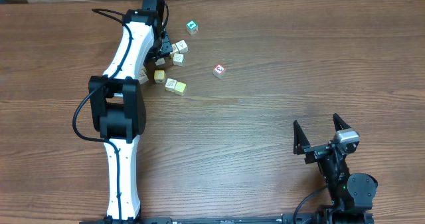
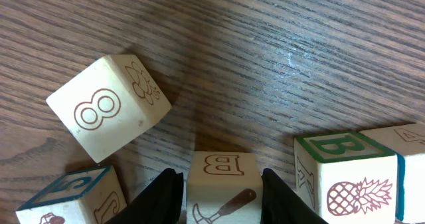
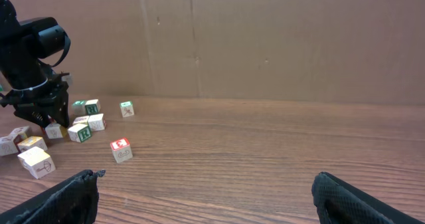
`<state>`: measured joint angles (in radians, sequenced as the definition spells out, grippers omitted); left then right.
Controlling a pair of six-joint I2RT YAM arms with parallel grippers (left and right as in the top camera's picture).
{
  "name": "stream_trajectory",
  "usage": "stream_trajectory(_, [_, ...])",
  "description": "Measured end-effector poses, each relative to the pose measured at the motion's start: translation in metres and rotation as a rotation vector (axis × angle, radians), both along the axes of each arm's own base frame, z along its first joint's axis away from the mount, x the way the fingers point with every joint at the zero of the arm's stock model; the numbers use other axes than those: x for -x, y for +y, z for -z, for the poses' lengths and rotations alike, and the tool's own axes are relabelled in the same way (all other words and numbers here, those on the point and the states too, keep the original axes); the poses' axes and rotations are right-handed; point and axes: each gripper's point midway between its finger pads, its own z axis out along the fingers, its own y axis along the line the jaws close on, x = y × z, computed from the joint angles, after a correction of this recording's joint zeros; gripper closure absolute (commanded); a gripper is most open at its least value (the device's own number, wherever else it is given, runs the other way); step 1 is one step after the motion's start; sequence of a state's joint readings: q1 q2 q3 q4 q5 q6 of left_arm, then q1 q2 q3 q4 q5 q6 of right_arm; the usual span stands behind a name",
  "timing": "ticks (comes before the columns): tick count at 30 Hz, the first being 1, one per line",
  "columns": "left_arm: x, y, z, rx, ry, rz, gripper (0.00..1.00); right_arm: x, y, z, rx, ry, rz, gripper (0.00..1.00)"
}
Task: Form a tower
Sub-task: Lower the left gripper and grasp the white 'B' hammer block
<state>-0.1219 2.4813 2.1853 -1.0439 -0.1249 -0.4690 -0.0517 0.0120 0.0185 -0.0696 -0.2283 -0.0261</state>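
— Overhead view first: where's the tower?
— Can't make one out. Loose cubes (image 1: 178,58) lie singly on the table (image 1: 265,117), bunched at the far left, with a red-marked cube (image 1: 219,70) off to their right.
— The left gripper (image 2: 222,192)?
— Clamped on a B cube (image 2: 222,165), a finger against each side.
— The right gripper (image 1: 317,123)?
— Spread wide, holding nothing, well apart from the cubes.

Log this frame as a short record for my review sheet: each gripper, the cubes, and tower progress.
left gripper: shut on the B cube, one finger against each side
right gripper: open, empty, far from the cubes
cubes: most are clustered by the left gripper; red-marked cube and green-marked cube sit apart
tower: no stack visible, every cube seen is single
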Motion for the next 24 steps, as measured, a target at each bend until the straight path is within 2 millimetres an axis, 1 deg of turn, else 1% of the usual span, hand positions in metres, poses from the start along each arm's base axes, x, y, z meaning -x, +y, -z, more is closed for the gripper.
stream_trajectory(8, [0.0042, 0.0005, 0.0009, -0.002, 0.017, 0.0, 0.65, 0.0, 0.0, 0.0001, 0.0, 0.0, 0.0, 0.0])
stream_trajectory(11, [0.007, 0.0008, 0.0016, -0.004, 0.03, 0.005, 0.61, 0.0, 0.0001, -0.0001, 0.0, 0.0, 0.0, 0.0])
stream_trajectory(13, [0.0076, 0.0001, 0.0019, -0.002, 0.033, 0.015, 0.61, 0.0, 0.0, -0.0001, 0.0, 0.0, 0.0, 0.0])
stream_trajectory(15, [0.0079, -0.0017, 0.0022, 0.005, 0.036, 0.031, 0.63, 0.0, 0.0, 0.0, 0.0, 0.0, 0.0, 0.0])
stream_trajectory(22, [0.0081, -0.0074, 0.0026, 0.025, 0.042, 0.09, 0.74, 0.0, -0.0001, -0.0001, 0.0, 0.0, 0.0, 0.0])
stream_trajectory(24, [0.0082, -0.0077, 0.0027, 0.025, 0.043, 0.096, 0.75, 0.0, 0.0, 0.0, 0.0, 0.0, 0.0, 0.0])
